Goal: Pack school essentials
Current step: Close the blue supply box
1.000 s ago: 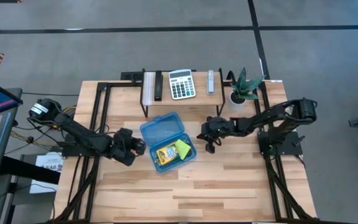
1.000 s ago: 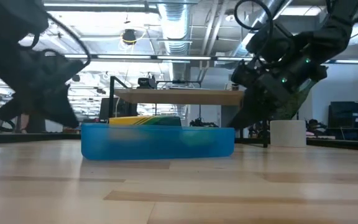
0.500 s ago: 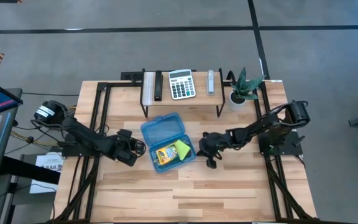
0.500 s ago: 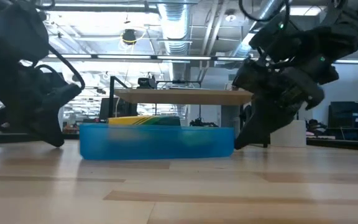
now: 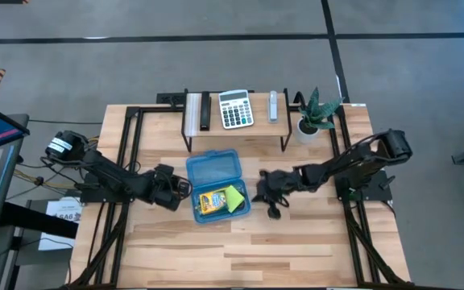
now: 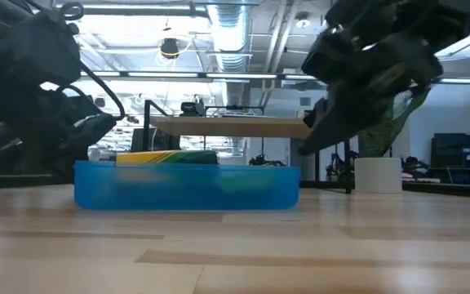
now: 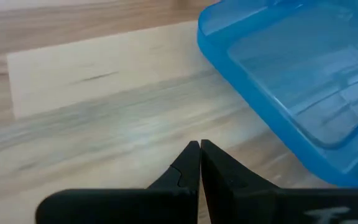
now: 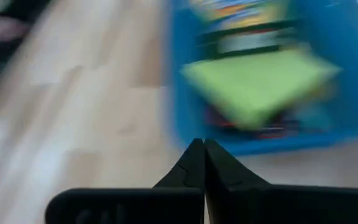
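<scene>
Two things show plainly inside the blue pencil case [image 5: 218, 187], which lies open mid-table: the yellow-green crayon box [image 5: 209, 200] and the lime-green sticky-note pad [image 5: 234, 196] partly over it (anything beneath stays hidden). The case is translucent plastic, smooth, rounded at its corners, its lid [image 5: 213, 169] laid back flat toward the shelf [image 5: 234, 129]. On the case's left the left gripper [image 5: 179, 190] sits low, its jaws pressed together and holding nothing; the right gripper [image 5: 267, 196] is equally shut and empty on the other side. Closing the lid looks to be the step, so push with shut tips and brace the slippery case against the planked wooden table [image 5: 296, 242].
</scene>
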